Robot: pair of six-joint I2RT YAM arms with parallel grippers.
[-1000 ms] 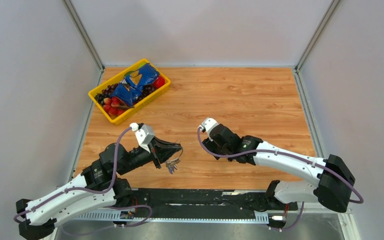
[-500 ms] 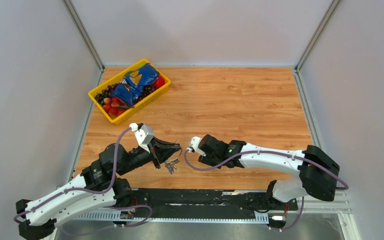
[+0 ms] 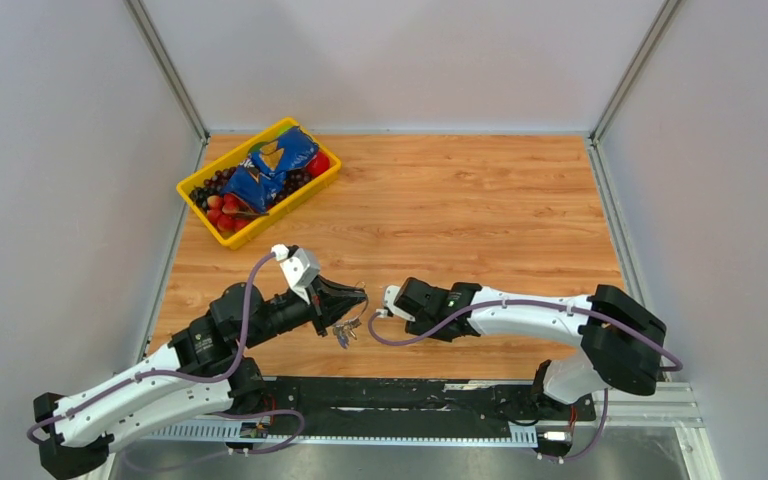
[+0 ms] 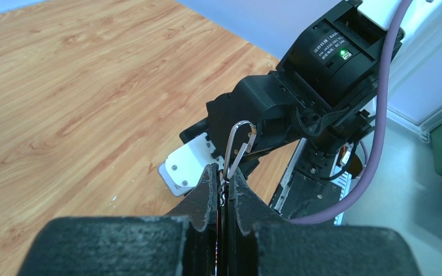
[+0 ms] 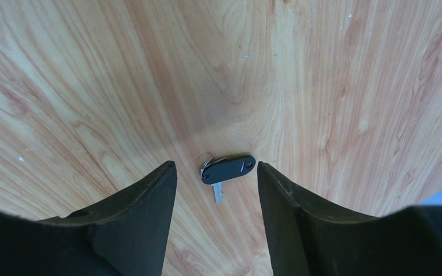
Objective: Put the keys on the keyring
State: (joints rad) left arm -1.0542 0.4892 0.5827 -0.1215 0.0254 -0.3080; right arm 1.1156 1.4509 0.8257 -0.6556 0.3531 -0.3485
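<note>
The black key (image 5: 228,168) lies flat on the worktop (image 3: 480,200) straight below the right tool (image 5: 214,168), whose fingers are spread to either side of it. Its dark head stretches across the gap from finger to finger and its short blade points back toward the wrist, so this arm is plainly the nearer one. Just to the left, the left tool (image 4: 223,183) is pressed together on the keyring (image 4: 231,145), with a bunch of keys (image 3: 342,332) dangling beneath; nothing lies between the two, and the yellow basket (image 3: 192,190) sits well apart at the far left.

Wooden table (image 3: 480,190), pale (perhaps grey) walls (image 3: 400,60)
</note>
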